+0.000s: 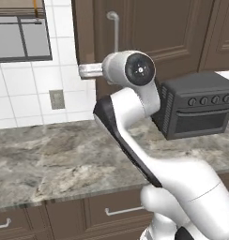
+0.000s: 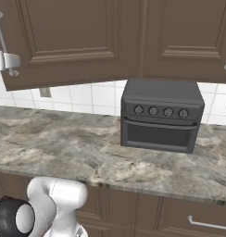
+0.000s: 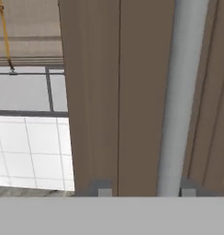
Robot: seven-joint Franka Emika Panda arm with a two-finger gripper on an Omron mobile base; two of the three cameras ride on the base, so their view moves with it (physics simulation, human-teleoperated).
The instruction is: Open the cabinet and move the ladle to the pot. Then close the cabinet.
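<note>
The cabinet (image 1: 149, 28) is a dark brown wall unit, and its raised-panel door is partly open. Its long silver bar handle (image 1: 116, 33) runs vertically near the door's left edge. My gripper (image 1: 88, 71) is up at the door's lower left corner, at the lower part of the handle. In the hand view the bar handle (image 3: 180, 101) rises between my two fingertips, closer to the right one (image 3: 187, 189). The gripper (image 3: 143, 190) is open and untouched by the bar. From the right base view the gripper (image 2: 4, 61) sits beside the handle (image 2: 0, 32). The ladle is hidden and the pot is out of view.
A dark grey toaster oven (image 1: 198, 105) stands on the marble counter (image 1: 50, 164) to the right, under the cabinet. A window (image 1: 20, 37) and a wall outlet (image 1: 57, 99) lie to the left. Drawers with short handles (image 1: 123, 211) run below the counter.
</note>
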